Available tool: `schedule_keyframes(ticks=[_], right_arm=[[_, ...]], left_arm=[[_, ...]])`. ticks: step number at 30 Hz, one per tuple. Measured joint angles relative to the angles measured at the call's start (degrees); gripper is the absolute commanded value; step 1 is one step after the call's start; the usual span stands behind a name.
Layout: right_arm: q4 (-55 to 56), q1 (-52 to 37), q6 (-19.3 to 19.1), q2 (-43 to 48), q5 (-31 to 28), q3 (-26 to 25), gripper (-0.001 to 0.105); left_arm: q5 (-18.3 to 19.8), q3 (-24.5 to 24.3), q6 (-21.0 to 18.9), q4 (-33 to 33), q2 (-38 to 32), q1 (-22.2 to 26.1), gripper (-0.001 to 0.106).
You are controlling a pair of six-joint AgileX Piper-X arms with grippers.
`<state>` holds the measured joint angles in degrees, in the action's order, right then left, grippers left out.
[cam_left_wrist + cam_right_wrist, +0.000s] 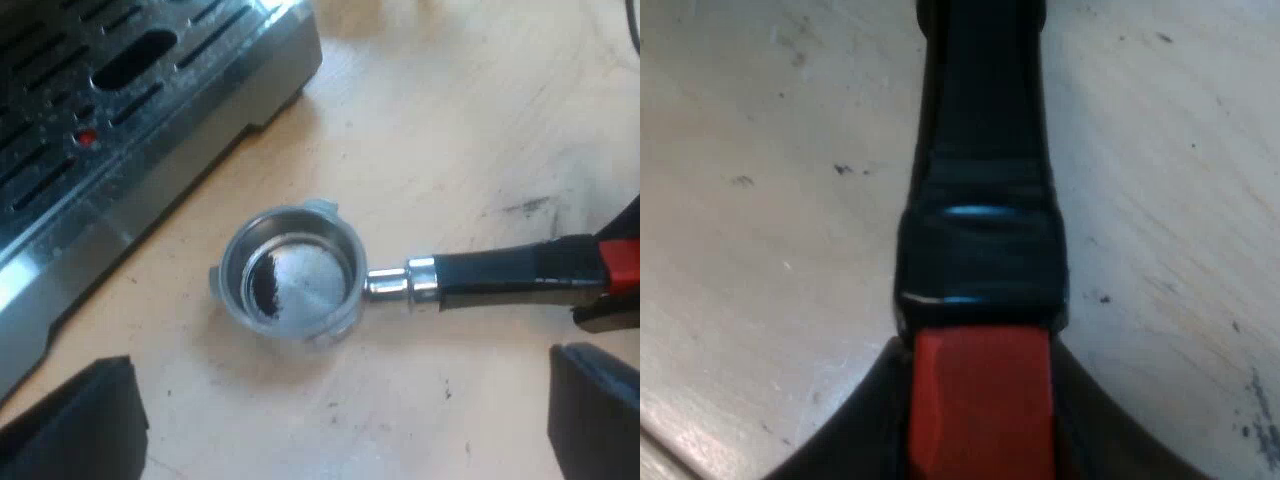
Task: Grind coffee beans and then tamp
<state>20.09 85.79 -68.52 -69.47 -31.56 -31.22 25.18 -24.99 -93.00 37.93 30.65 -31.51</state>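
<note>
The metal holder (290, 278) lies on the wooden table (450, 130), its basket facing up with a small smear of dark grounds on one side. Its dark handle (500, 280) ends in red (622, 262). My left gripper (345, 392) hangs open above the table close to the basket, fingers (85, 420) spread wide with nothing between them. My right gripper (980, 420) is shut on the handle's red end (980, 400), and the black handle (982, 150) runs away from it over the table. The right gripper (612, 300) also shows at the handle's end in the left wrist view.
The espresso machine's slotted metal drip tray (110, 110) stands close beside the basket, with a small red float (87, 138) in its grate. Bare wood (760, 200) with a few dark specks surrounds the handle.
</note>
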Motion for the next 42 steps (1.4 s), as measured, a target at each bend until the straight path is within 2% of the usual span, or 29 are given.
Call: schedule_keyframes(ticks=[8, 16, 25, 26, 30, 32, 35, 38, 42], right_arm=[[-1.83, -5.04, 0.33, 0.09, 3.21, 1.84, 0.000], [-2.23, -5.38, 0.33, -0.35, 3.55, 1.84, 0.000], [-2.50, -5.38, 0.33, -2.57, 3.69, 1.84, 0.000], [-2.80, -5.38, 0.33, -2.81, 3.54, 1.84, 0.000], [-2.89, -5.38, 0.33, -2.80, 3.56, 1.84, 0.000], [-2.77, -5.38, 0.33, -2.80, 3.90, 1.84, 0.004], [-2.45, -5.44, 0.33, -2.80, 4.96, 1.84, 0.031], [-1.67, -5.44, 0.33, -2.92, 6.08, 1.84, 0.052], [-1.51, -5.44, 0.33, -2.90, 6.77, 1.84, 0.058]], left_arm=[[0.15, 0.29, 0.00, -2.27, 7.34, 0.00, 0.084], [1.21, 0.29, 0.00, -5.79, 14.23, 0.00, 0.084], [1.49, 0.29, 0.00, -5.87, 16.04, -0.61, 0.084], [1.64, 0.29, 0.00, -5.87, 16.04, -2.99, 0.084], [1.83, 0.29, 0.00, -5.87, 16.04, -4.52, 0.084], [1.83, 0.29, 0.00, -5.87, 16.04, -4.51, 0.084], [0.94, 0.29, 0.00, -5.87, 16.04, -4.51, 0.084], [0.50, 0.29, 0.00, -5.87, 16.04, -4.51, 0.084], [0.43, 0.29, 0.00, -5.87, 16.04, -4.51, 0.084]])
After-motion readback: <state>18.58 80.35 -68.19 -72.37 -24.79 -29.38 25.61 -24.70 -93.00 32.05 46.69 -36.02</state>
